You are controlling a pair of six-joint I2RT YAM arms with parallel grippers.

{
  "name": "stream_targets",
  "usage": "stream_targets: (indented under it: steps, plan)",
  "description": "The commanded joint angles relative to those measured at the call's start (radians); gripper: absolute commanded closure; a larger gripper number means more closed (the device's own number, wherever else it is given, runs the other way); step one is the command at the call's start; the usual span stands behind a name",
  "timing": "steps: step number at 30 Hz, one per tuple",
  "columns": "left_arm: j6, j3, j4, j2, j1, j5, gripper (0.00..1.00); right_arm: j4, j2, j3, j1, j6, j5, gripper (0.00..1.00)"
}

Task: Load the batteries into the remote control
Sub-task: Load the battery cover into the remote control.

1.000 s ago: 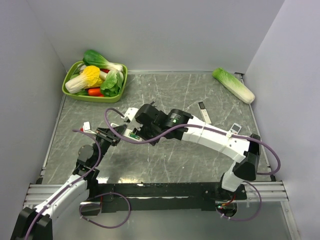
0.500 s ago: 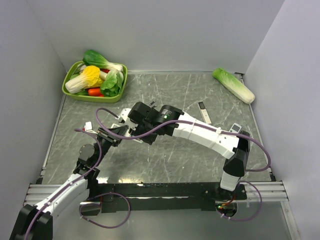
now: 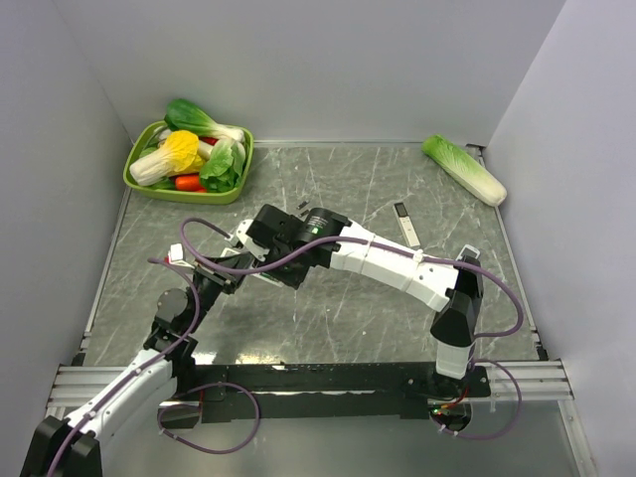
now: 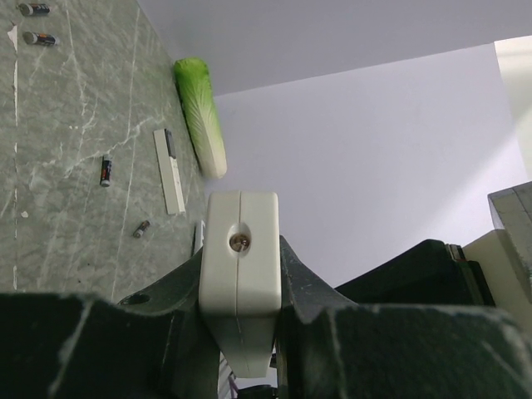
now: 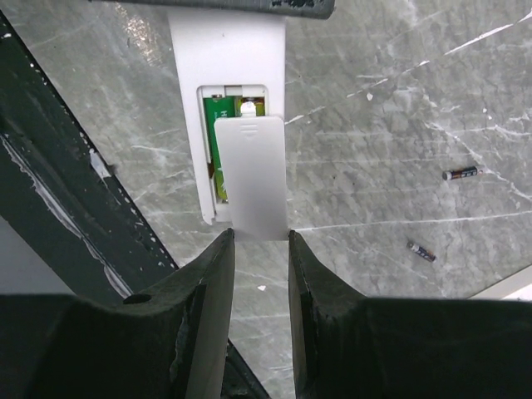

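Top: meets a little left of the table's (image 3: 358,318) middle, right claw (image 3: 243,248) stretched across to left claw (image 3: 219,270). Left wrist: clamps the remote control (image 4: 239,266) end-on, set narrow. Right wrist: pinches the battery cover (image 5: 252,179) by its near end, half-covering green batteries (image 5: 218,158) in the remote's recess.

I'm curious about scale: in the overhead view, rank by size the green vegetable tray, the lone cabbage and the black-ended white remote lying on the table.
1. Green tray, largest.
2. Cabbage.
3. Black-ended remote, smallest.
All lie at a similar distance from the camera, so the order holds.
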Motion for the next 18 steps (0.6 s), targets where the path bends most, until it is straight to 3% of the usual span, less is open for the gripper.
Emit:
stream_targets:
  steps: [1,18]
  plan:
    - [-0.037,-0.139,0.021,-0.026,-0.01,-0.016,0.98,-0.033,0.012,0.063,-0.004,-0.007,0.005,0.94]
    - [-0.057,-0.134,-0.007,-0.029,-0.049,-0.07,0.98,-0.078,0.031,0.1,0.01,-0.003,-0.019,0.93]
